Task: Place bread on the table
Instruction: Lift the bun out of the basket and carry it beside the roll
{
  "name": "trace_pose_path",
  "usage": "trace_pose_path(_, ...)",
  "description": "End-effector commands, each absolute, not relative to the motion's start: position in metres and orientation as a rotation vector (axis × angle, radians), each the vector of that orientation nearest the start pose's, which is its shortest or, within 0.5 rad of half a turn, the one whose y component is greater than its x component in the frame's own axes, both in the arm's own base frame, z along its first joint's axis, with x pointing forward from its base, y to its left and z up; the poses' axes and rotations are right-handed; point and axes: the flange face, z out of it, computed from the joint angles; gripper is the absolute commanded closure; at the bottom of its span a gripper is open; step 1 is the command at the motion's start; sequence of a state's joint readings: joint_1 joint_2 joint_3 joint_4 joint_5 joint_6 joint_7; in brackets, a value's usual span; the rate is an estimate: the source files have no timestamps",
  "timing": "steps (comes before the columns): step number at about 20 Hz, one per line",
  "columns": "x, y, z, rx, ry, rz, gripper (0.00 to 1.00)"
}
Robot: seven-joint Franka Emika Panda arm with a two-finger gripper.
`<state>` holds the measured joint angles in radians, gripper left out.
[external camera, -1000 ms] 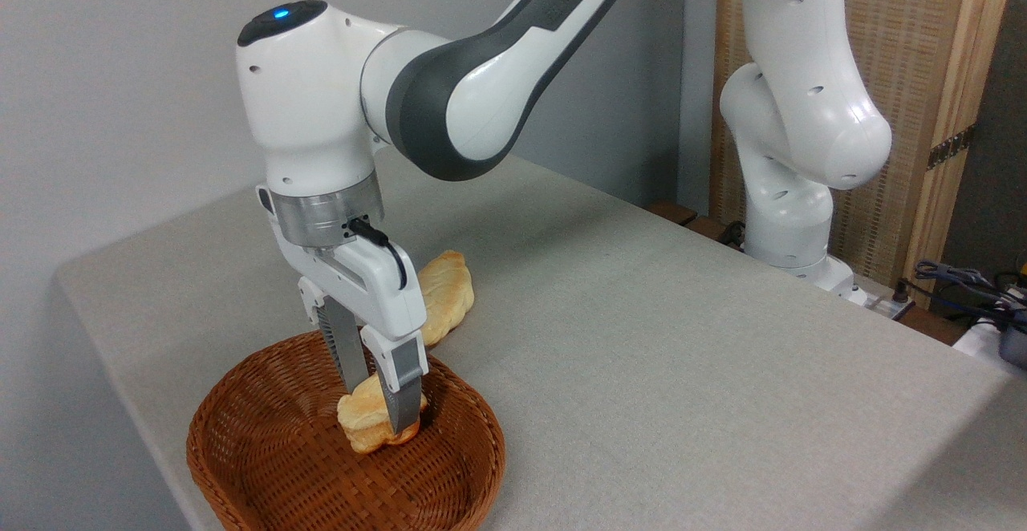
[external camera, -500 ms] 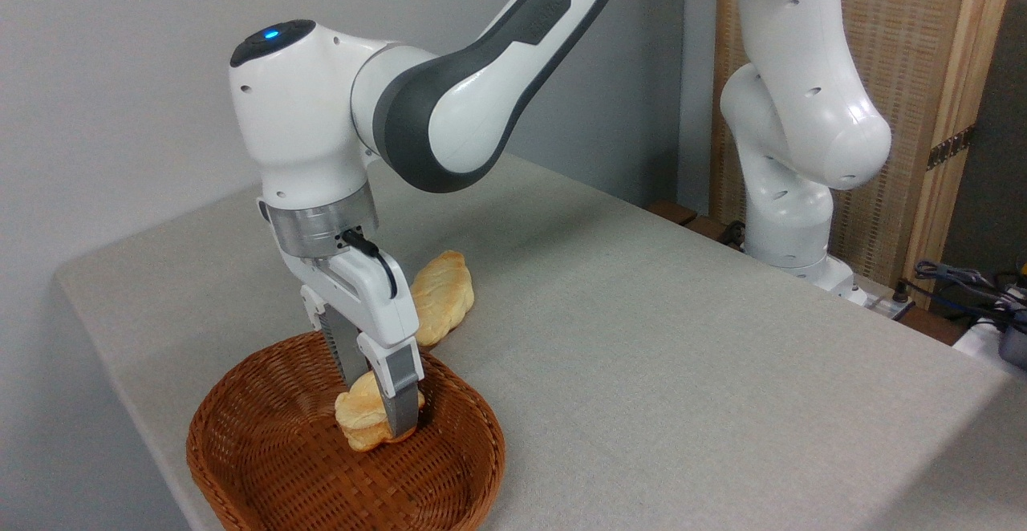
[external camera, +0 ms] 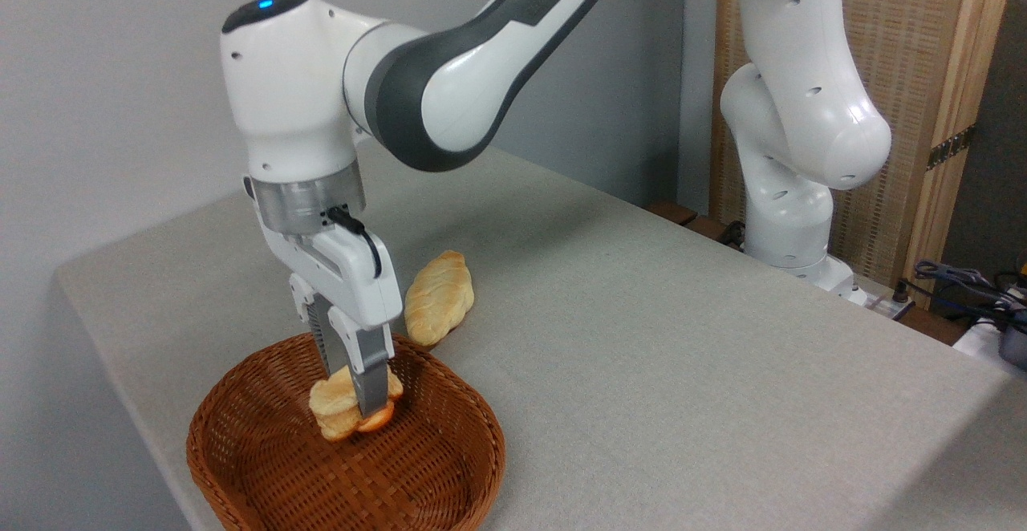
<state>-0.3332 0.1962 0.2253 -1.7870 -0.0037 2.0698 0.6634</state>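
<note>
A brown wicker basket (external camera: 265,467) sits near the front edge, with 1 oblong loaf (external camera: 437,297) just behind it.

Two breads, a bun (external camera: 347,407) and a loaf (external camera: 438,297); one basket (external camera: 241,467); one table (external camera: 682,338)

My working surface is a bench (external camera: 658,338) covered in light grey-beige cloth, with a rounded corner at the far left. Two items rest directly on it. A brown woven wicker basket (external camera: 265,467) sits at the near left, close to the front edge, its lower rim cut off by the bottom of the view. An oblong twisted loaf (external camera: 439,297) lies flat on the cloth just behind the basket, its near end close to the basket's back rim; contact cannot be confirmed. My white base (external camera: 802,262) stands at the bench's far right edge.
</note>
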Motion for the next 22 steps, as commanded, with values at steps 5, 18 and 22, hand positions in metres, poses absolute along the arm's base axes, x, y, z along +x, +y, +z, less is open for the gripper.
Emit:
trace_pose_path(5,0.596,-0.071,0.522,-2.849,1.159,-0.251,0.40)
trace_pose_path(18,0.542,-0.072,0.513,-2.935,1.214,0.197,0.33)
trace_pose_path(22,0.536,-0.080,0.488,-2.927,1.242,0.279,0.19)
